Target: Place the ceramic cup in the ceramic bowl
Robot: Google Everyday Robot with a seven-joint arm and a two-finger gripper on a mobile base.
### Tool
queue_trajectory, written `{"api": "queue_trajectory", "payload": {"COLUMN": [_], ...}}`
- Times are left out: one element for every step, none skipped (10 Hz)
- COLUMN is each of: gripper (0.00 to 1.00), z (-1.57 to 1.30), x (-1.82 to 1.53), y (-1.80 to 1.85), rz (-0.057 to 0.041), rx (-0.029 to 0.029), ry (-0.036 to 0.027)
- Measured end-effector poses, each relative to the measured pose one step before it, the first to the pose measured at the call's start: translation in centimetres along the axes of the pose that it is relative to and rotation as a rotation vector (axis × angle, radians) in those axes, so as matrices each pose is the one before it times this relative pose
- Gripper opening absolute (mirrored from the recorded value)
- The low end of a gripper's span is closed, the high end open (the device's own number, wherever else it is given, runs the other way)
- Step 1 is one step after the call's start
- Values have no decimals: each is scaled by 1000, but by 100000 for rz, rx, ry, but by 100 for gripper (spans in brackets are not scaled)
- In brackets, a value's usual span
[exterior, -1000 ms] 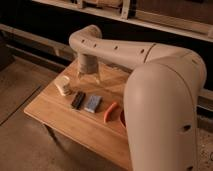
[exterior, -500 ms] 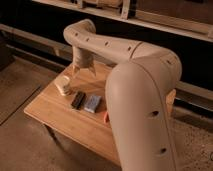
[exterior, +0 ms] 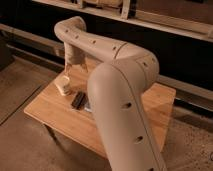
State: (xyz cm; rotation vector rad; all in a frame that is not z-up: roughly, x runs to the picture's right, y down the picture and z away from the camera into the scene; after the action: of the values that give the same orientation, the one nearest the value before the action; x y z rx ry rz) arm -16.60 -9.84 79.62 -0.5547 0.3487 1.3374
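End effector (exterior: 68, 74) above ceramic cup (exterior: 63, 86), block (exterior: 77, 100) near

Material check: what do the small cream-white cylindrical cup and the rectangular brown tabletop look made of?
Small cream-white cylindrical cup: likely ceramic; plain, smooth, opaque pale sides, though glaze is unclear. Rectangular brown tabletop: wood or wood veneer; warm even tone, flat with a soft sheen. The gripper hangs just above and behind the cup, seemingly not touching it.
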Motion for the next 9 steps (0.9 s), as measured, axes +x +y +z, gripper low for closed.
{"api": "queue_trajectory", "payload": {"gripper": [65,65,65,65,65,65,65,65,65], "z": [439,326,486,715,400,568,416,497,462], "x": [-345,-226,-274,-287,-199,-290,-303,-264,-149], "y": [697,304,362,411,153,328,391,289,62], "rz": [-1703,-625,-739,-737,-283,-373,-300,-205,33], "rx": [71,-303,-466,-500,-397,-1020,-1146,-742,-459], "ry": [1087,632,907,1243,669,907,538,579,712]}}
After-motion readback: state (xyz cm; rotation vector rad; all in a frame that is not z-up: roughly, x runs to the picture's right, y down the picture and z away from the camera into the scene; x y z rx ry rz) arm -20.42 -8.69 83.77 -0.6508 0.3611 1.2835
